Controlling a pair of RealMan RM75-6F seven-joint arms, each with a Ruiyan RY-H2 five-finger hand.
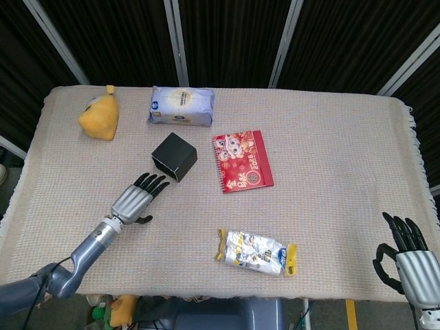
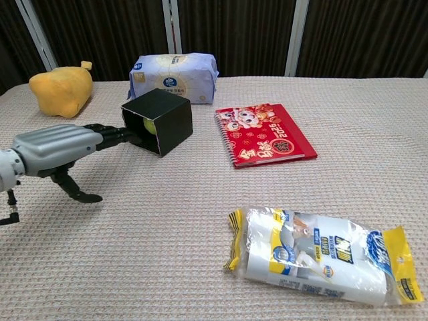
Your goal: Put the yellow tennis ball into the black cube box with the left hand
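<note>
yellow felt: ball (image 2: 149,126) sits inside box (image 2: 159,120), just a sliver showing at the open side in chest view; head view hides it
box: black cube, lying on its side, opening facing left hand (image 2: 55,145); looks like light card, likely slides if nudged
left hand: fingers (image 2: 110,132) stretched flat and spread, holding nothing, tips just short of the opening
right hand (image 1: 411,266): raised over tabletop (image 1: 330,151) corner, fingers apart, empty
ball handling: light, springy, fuzzy so not slippery, not fragile; rolls freely, could roll back out
where to hold: wrap round the middle if regrasp needed
task status: looks done, ball in box
</note>
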